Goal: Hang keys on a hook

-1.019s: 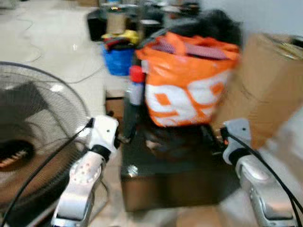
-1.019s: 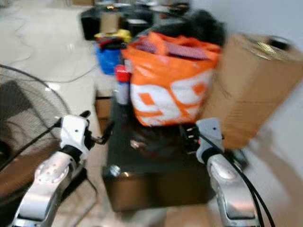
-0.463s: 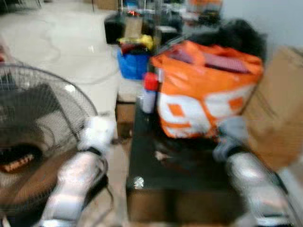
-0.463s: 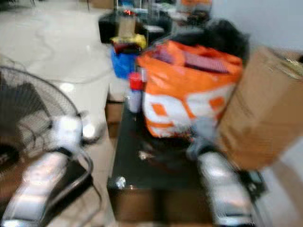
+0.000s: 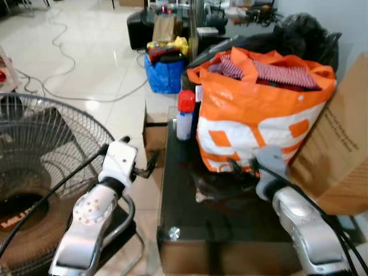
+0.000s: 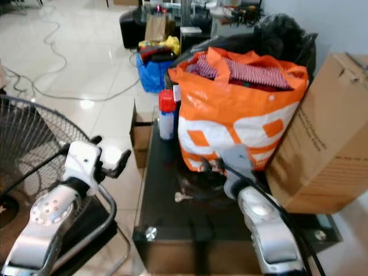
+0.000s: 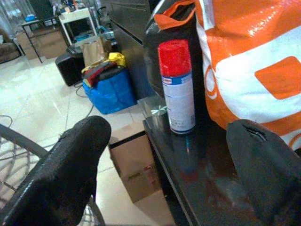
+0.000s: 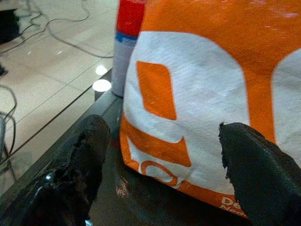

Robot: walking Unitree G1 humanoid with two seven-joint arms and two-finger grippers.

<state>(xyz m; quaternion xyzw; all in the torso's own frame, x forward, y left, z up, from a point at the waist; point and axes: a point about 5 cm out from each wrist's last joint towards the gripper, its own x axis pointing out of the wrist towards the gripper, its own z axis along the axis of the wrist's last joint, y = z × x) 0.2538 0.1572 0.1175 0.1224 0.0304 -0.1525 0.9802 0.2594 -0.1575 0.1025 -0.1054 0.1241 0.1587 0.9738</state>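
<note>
Your keys look to be the small pale metal bunch [image 6: 183, 196] lying on the dark glossy worktop [image 5: 190, 230], just in front of the big orange-and-white plastic bag [image 5: 261, 109] and beside a dark rumpled lump I cannot identify. I cannot make out a ring or fob at this size.

Your right claw [image 6: 211, 164] hangs above the worktop close against the bag, fingers spread wide and holding nothing; in its wrist view the pads [image 8: 82, 155] frame the bag's side. Your left claw [image 5: 150, 160], also released and bare, sits off the worktop's left edge, near the white spray can with the red cap [image 5: 184, 115].

Expect the bunch to be light, hard and loose, likely to skid on the glass. Pinch the ring or the thickest cluster from above.

No hook is visible yet.
</note>
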